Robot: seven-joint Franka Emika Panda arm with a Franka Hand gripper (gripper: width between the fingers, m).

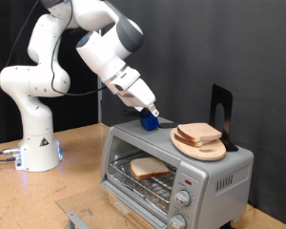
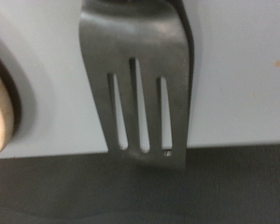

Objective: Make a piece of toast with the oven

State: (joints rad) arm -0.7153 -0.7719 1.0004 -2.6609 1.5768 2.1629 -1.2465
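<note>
gripper: the gripper (image 1: 148, 114), mid-frame in the exterior view, is down on the oven (image 1: 229, 174) roof, open round a blue handle (image 1: 150, 120)
toast: the piece of toast (image 1: 149, 168) is already on the rack inside, lower middle, door open
tip: I'd keep the blade flat
views: only the wrist view shows the spatula's slots (image 2: 138, 79); only the exterior view shows the bread stack (image 1: 199, 135) on its wooden plate (image 1: 202, 149), right of centre
</note>
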